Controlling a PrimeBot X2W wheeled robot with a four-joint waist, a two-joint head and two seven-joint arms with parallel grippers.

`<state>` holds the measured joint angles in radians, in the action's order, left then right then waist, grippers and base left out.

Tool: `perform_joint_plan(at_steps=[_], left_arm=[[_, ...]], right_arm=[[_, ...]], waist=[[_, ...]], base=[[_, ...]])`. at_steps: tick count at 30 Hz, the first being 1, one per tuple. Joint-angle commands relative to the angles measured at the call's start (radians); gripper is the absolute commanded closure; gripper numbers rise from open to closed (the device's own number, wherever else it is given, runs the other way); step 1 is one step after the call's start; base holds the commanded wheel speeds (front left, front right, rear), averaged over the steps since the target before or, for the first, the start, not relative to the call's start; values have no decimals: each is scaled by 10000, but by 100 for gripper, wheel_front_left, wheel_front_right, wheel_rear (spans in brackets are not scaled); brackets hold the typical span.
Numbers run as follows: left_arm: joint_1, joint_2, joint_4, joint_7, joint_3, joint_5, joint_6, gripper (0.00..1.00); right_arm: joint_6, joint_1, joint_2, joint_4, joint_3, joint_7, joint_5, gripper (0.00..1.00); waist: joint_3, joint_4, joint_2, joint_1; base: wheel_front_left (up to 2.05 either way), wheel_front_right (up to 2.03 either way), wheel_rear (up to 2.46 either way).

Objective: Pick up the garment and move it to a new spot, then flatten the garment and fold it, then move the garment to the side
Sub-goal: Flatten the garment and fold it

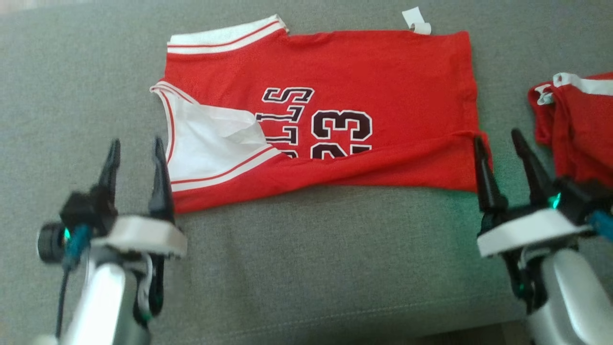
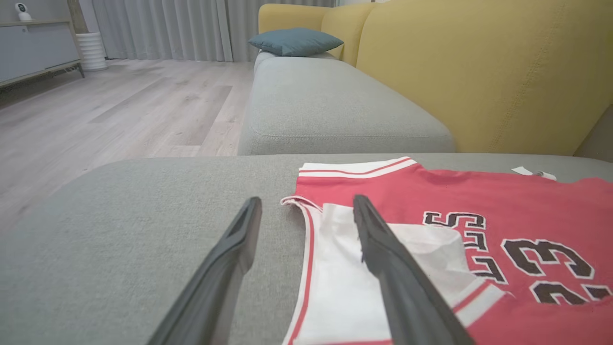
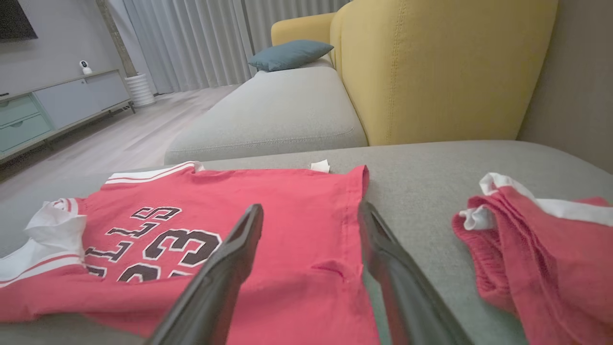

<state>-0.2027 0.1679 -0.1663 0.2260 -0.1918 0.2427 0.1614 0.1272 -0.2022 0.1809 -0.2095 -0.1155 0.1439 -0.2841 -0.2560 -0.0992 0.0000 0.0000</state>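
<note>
Left gripper (image 1: 136, 143) points up the head view at the jersey's (image 1: 383, 76) shoulder end, jaws spread and holding nothing. One finger is over bare grey sofa seat (image 1: 306, 249), the other at the white-trimmed armhole; the left wrist view (image 2: 306, 206) shows the same straddle. One red number 23 jersey (image 2: 479, 201) lies flat across the middle of the seat, its near edge folded over the lettering, and one white tag (image 1: 416, 21) sticks out at the far edge. Right gripper (image 1: 498, 136) is angled slightly leftward at the hem end, also spread and empty. One finger is over the hem corner (image 3: 268, 191), the other over the seat. Whether any tips touch, I cannot tell. Further right lies one crumpled red garment (image 1: 579, 124) with white trim, apart from the jersey. That makes two red garments and two grippers.
</note>
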Motion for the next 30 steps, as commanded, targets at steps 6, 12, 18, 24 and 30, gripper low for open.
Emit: perform_joint_plan(at_steps=[6,12,18,24,30], left_arm=[[1221,37,1207,154,233,-182,534,0],[1897,-51,1475,-10,132,-70,661,0],[1936,-31,1390,-96,103,44,615,0],[1689,-17,841,-448,46,479,242,0],[1092,77,-106,-1168,96,1034,-184,0]], right_arm=[[35,1080,-444,1248,58,-155,274,0],[35,1615,-650,1614,221,-487,253,0],[35,1709,-681,1728,317,-700,264,0],[35,1684,-630,1347,535,-1369,186,0],[35,1206,-518,584,745,-2201,9,0]], waist=[[427,-30,0,0],[576,4,0,0],[602,10,0,0],[450,-2,0,0],[92,-69,0,0]], base=[[0,0,0],[0,0,0],[0,0,0],[0,0,0],[0,0,0]])
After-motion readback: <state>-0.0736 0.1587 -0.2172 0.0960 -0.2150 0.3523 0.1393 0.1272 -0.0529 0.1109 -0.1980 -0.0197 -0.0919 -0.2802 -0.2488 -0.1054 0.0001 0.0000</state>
